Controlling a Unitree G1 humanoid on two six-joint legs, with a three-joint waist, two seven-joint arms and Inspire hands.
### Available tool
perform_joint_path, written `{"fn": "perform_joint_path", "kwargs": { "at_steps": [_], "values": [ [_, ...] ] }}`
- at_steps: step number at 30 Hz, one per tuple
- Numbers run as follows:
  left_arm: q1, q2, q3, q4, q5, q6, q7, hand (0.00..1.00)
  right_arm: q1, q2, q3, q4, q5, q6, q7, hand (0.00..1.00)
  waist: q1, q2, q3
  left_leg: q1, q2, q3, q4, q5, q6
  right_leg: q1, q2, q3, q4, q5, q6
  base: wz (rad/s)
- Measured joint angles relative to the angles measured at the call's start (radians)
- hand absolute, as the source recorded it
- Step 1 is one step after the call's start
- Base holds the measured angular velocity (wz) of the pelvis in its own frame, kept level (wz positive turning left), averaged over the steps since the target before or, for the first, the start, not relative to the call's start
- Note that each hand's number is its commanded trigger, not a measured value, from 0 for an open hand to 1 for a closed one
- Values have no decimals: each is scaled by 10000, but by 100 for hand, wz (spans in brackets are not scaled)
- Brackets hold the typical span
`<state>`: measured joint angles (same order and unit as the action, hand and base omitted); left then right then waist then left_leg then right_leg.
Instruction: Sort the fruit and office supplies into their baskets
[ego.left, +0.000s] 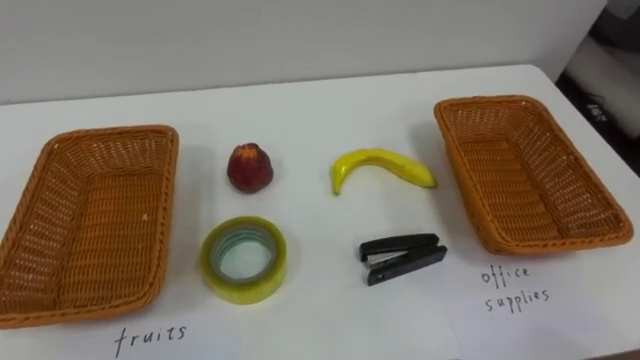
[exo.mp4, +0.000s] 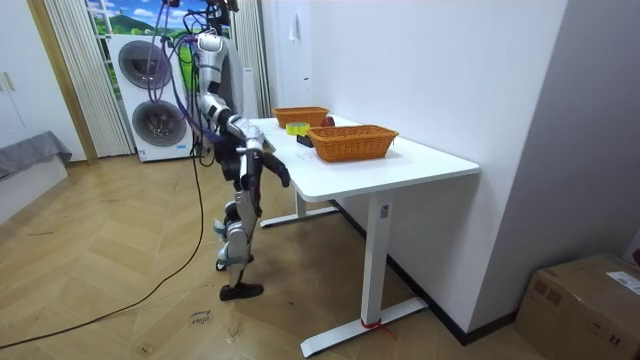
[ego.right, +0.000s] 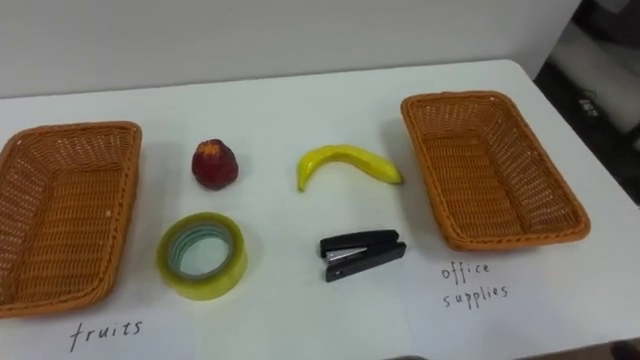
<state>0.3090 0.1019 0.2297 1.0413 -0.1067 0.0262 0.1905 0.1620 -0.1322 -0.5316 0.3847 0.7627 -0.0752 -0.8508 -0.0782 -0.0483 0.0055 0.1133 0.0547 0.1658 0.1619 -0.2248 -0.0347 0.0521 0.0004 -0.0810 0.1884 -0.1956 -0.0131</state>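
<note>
Nothing sorted yet: on the white surface (ego.left: 320, 110), the brown wicker fruit basket (ego.left: 60, 220) and office-supplies basket (ego.left: 520, 170) sit empty, with the curved yellow banana (ego.left: 385, 162), yellowish tape roll (ego.left: 245, 290), black stapler (ego.left: 400, 258) and red apple (ego.left: 249, 168) lying between them, and the right hand (exo.mp4: 284, 178) hangs beside the surface, too small to tell whether it is apart or together.

On the white table (ego.left: 320, 115) sat a left basket (ego.left: 90, 220) and a right basket (ego.left: 525, 170); between them lay an apple (ego.left: 249, 167), banana (ego.left: 380, 166), tape roll (ego.left: 246, 259) and stapler (ego.left: 402, 258).
</note>
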Motion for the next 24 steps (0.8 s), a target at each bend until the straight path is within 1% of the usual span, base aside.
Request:
{"fn": "perform_joint_path", "kwargs": {
  "at_steps": [2,5,6,7,9,15,17,18,19,21,24],
  "values": [
    [2,28,-105,5,-9,-97,1,0,-12,-22,12,-418,-309,-79,-221,0,9,-11,6,-1,0,2,-7,0,0,-7,0,-1,-11,-2,2,0],
    [3,24,-213,12,5,-159,1,0,-19,-33,36,-1602,-1101,-254,-430,0,6,20,17,-55,-5,5,-16,0,0,-39,5,-10,-55,-7,8,2],
    [12,30,-216,16,5,-219,9,0,-33,-80,40,-1990,-1388,-424,-507,0,1,35,17,-74,-4,-3,-15,0,0,-36,7,-26,-80,-8,8,7],
    [26,37,-249,15,4,-282,22,0,-42,-214,42,-2192,-1531,-619,-582,0,15,51,12,-95,-5,-20,-13,0,0,-21,4,-44,-123,-6,9,8],
    [93,78,-400,5,5,-324,35,0,-31,-286,118,-2660,-1866,-685,-743,0,18,59,6,-149,-5,-26,-5,0,0,-33,5,-66,-157,-3,12,5],
    [157,77,-423,33,12,-325,35,0,42,-300,320,-4214,-2671,-701,-1192,0,131,67,-25,-102,-1,-40,-6,1,0,-11,19,-64,-135,-3,11,-1],
    [137,71,-428,30,129,-341,31,0,9,-391,418,-4553,-3133,-767,-1260,0,299,48,-29,-33,14,-41,-11,1,-1,-18,31,-65,-33,-3,10,-14],
    [139,71,-436,42,172,-385,27,0,-71,-436,424,-4708,-3612,-765,-1242,0,318,22,-45,-19,17,-44,-10,0,0,-3,29,-123,-10,-3,11,-9],
    [139,83,-467,137,239,-458,27,0,-122,-478,427,-4878,-4116,-768,-1187,0,320,-1,-43,-24,16,-43,-11,0,0,11,24,-144,-2,-2,10,0],
    [131,115,-463,425,328,-528,28,0,-235,-584,427,-5027,-4656,-768,-1058,0,304,-59,-50,-10,14,-43,-21,0,0,16,22,-138,1,0,10,0],
    [142,207,-456,884,363,-514,32,0,-276,-593,423,-5611,-5338,-763,-945,0,318,-154,-41,-2,15,-46,-20,0,0,-15,16,-171,-6,0,10,1]
  ]
}}
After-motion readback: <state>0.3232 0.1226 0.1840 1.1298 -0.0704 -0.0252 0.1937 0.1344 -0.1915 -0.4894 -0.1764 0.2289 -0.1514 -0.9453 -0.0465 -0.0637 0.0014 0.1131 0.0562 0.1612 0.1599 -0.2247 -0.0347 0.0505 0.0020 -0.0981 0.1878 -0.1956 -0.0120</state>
